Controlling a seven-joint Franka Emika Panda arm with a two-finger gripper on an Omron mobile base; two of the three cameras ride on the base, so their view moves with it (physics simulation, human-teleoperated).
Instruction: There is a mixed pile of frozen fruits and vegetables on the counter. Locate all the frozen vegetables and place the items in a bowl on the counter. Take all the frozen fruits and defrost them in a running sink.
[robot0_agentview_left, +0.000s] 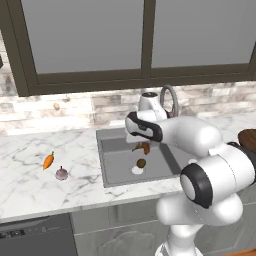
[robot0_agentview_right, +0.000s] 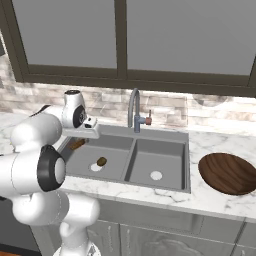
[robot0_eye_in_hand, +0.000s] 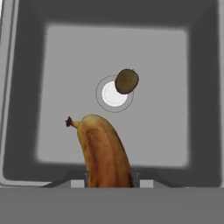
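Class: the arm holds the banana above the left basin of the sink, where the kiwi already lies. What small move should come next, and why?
Probably open the fingers and drop the banana. The gripper is shut on it directly over the left sink basin, the kiwi lies by the drain below, and nothing blocks the fall.

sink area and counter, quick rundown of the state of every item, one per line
gripper: shut on the banana, above the left basin
banana: held, hanging over the basin
kiwi: in the left basin, at the drain's edge
carrot: lying on the counter, left of the sink
bulb: on the counter beside the carrot
bowl: upright on the counter, right of the sink, empty
tap: no water visible
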